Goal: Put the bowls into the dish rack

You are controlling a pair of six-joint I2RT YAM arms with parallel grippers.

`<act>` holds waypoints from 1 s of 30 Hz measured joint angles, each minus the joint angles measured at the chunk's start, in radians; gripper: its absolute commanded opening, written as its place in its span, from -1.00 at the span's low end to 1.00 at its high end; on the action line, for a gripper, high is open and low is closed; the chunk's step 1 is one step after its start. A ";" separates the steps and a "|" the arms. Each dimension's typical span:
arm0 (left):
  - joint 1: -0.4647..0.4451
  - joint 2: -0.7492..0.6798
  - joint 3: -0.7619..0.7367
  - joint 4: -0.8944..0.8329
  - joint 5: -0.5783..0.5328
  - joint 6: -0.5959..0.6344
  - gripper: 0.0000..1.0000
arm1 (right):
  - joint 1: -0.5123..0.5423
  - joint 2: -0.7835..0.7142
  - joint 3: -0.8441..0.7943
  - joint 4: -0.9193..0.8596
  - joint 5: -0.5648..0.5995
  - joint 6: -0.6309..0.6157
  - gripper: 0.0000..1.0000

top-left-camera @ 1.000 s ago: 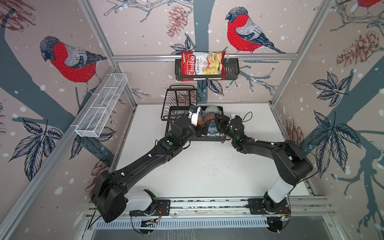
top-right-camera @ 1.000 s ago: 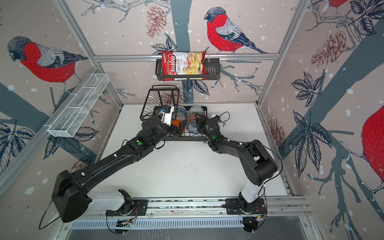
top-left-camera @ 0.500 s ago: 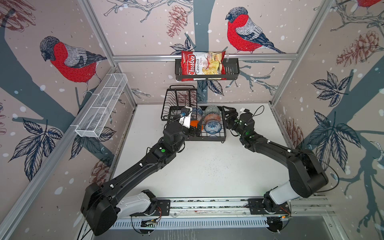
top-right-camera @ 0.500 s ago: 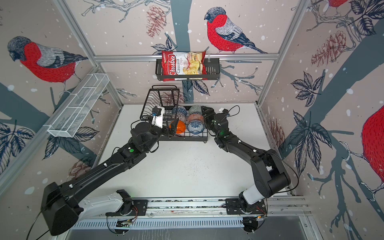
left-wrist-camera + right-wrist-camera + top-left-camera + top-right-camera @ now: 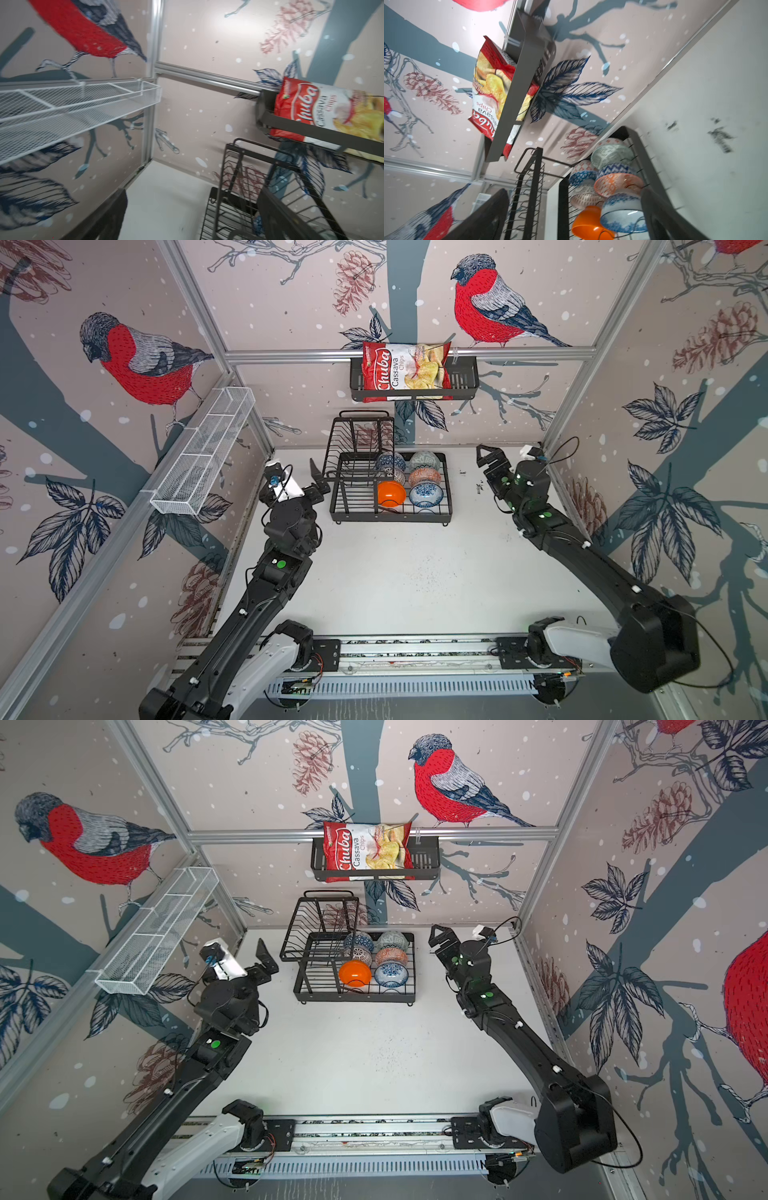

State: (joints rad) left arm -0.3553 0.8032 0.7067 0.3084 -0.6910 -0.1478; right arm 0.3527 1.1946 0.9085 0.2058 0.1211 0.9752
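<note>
All six bowls are in the dish rack at the back of the counter. They sit tipped on edge in two rows on the lower tray. One row has the orange bowl at the front, the black-and-white bowl behind it and the dark blue bowl at the back. The other row runs blue-and-white flowered bowl, orange-and-white bowl, grey-green bowl. The raised upper shelf carries nothing.

The left tool hangs just beside the rack's left end. Its jaws are spread wide and its wrist view shows nothing held between them. The right tool stands well clear on the rack's right side, near the back wall, also spread wide and empty. From its wrist view the bowls sit just beyond one fingertip, untouched.

No bowl shows anywhere on the counter in either top view, so by my reading the loading is done. What's left is most likely for both arms to ease away without clipping the wire frame or nudging the leaning bowls.

For lettering, the red chips bag in the black basket on the back wall reads "Chuba Cassava Chips". The white mesh basket on the side wall has no label that I can make out.
</note>
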 measured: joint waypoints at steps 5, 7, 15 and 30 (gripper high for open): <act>0.022 -0.060 -0.157 0.029 -0.150 -0.068 0.95 | -0.068 -0.121 -0.091 -0.042 0.141 -0.137 0.99; 0.026 -0.031 -0.180 0.028 -0.196 -0.089 0.95 | -0.099 -0.160 -0.128 -0.051 0.197 -0.180 0.99; 0.029 0.138 -0.313 0.189 -0.344 -0.089 0.95 | -0.180 -0.207 -0.280 -0.038 0.409 -0.316 0.99; 0.050 0.618 -0.472 0.823 -0.343 0.151 0.95 | -0.211 -0.079 -0.595 0.415 0.497 -0.663 1.00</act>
State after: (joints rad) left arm -0.3058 1.4216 0.2344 1.1316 -1.0336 0.0029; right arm 0.1413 1.1160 0.3134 0.6209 0.6186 0.3122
